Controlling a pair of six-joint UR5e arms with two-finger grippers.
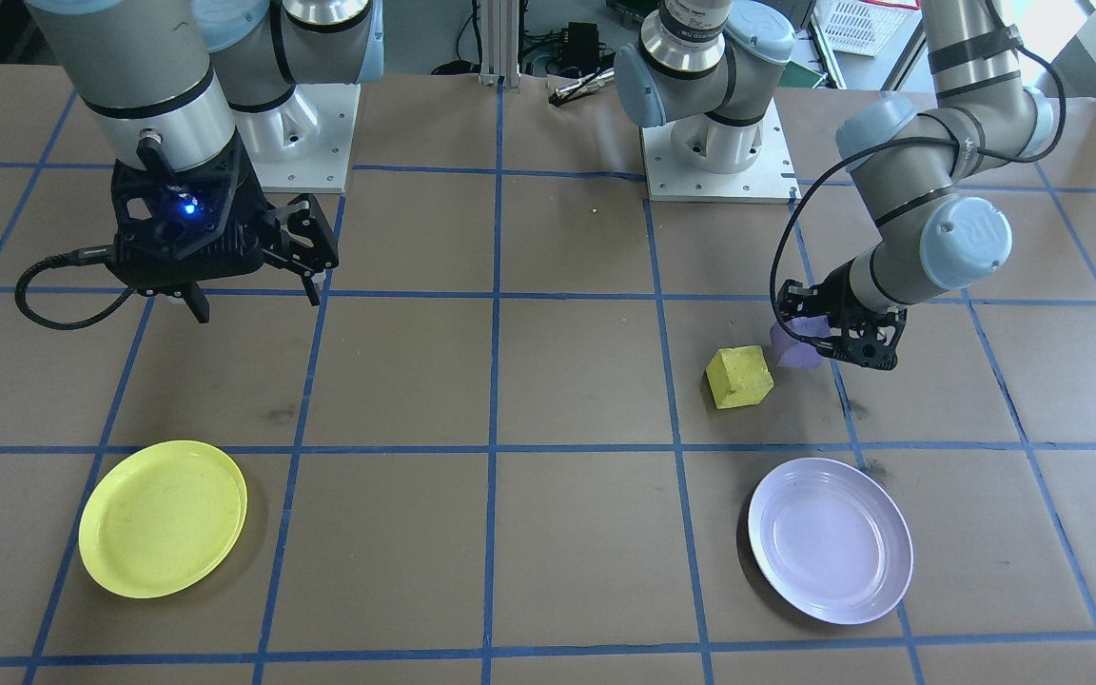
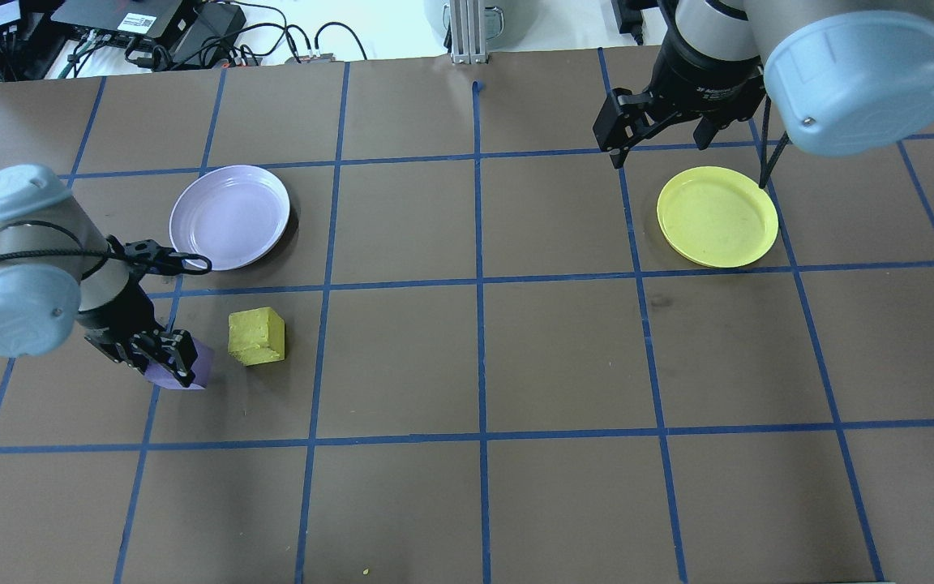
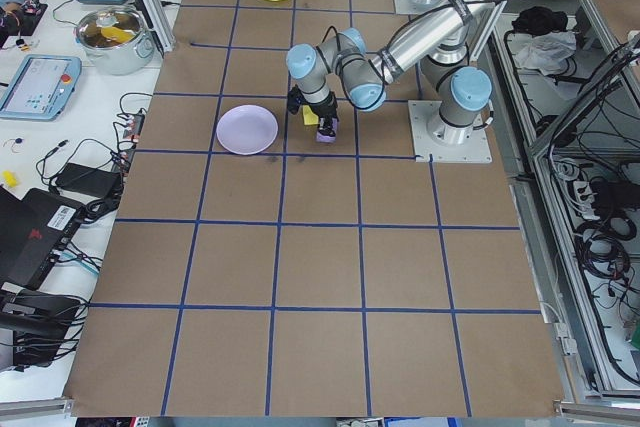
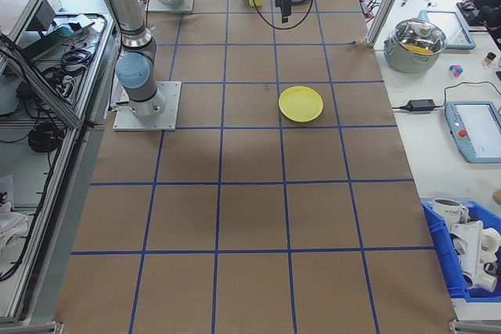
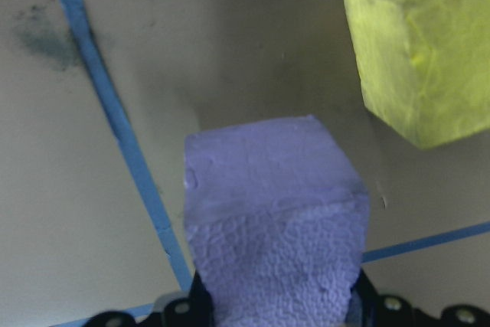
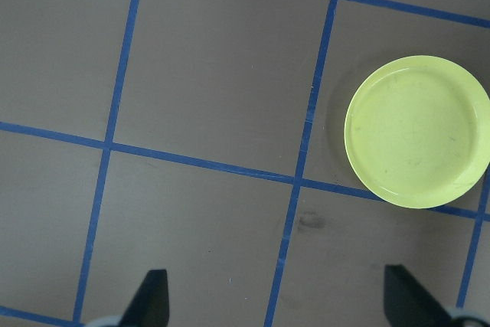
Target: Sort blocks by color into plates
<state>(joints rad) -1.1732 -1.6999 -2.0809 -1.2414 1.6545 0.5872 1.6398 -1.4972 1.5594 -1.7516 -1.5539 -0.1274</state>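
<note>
The left gripper (image 2: 169, 361) has its jaws closed on the rough purple foam cube (image 5: 276, 212), just beside the yellow foam cube (image 2: 256, 336); the right gripper (image 6: 276, 304) hangs with jaws spread wide, holding nothing.

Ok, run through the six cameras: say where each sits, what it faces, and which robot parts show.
Front-facing: across the table, facing both arm bases; left gripper shut on the rough purple foam block.
Overhead: behind the robot; both arms, round pale lavender plastic plate.
Exterior left: table end; left arm near.
Exterior right: opposite end; right arm near.
Left wrist: down on the purple block and yellow foam block.
Right wrist: down on the round yellow plastic plate; open right gripper.
Both wrist views share the blue-taped table.
</note>
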